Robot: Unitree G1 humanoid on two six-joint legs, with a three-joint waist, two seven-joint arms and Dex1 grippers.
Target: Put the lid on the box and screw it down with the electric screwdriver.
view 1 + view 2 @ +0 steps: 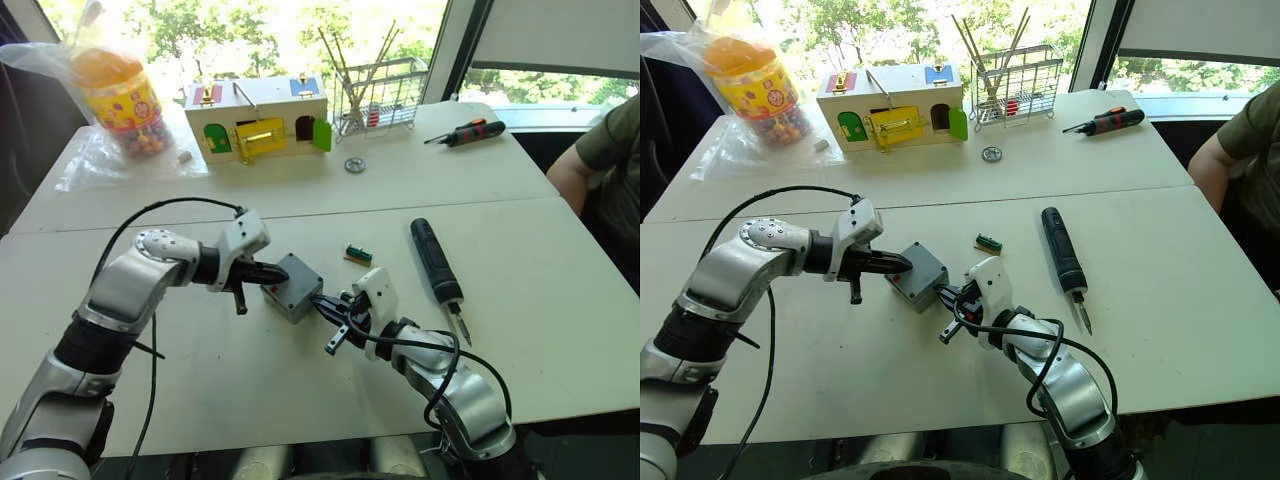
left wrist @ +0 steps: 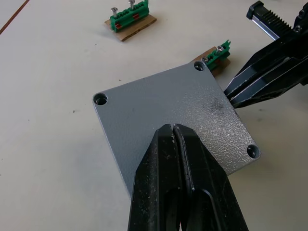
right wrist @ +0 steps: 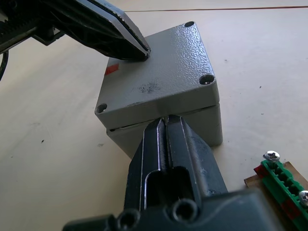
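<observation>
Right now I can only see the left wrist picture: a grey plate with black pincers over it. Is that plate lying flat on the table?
Observer: No. The lid sits on top of the box. The right wrist view shows a thin gap along the seam facing the right gripper.
Operator: Where is the tool for the screws?
Observer: The electric screwdriver lies on the table to the robot's right of the box, with no gripper on it.
Operator: Is the box marked at all?
Observer: Yes, there is a small red mark on top of the lid, below the left gripper.
</observation>
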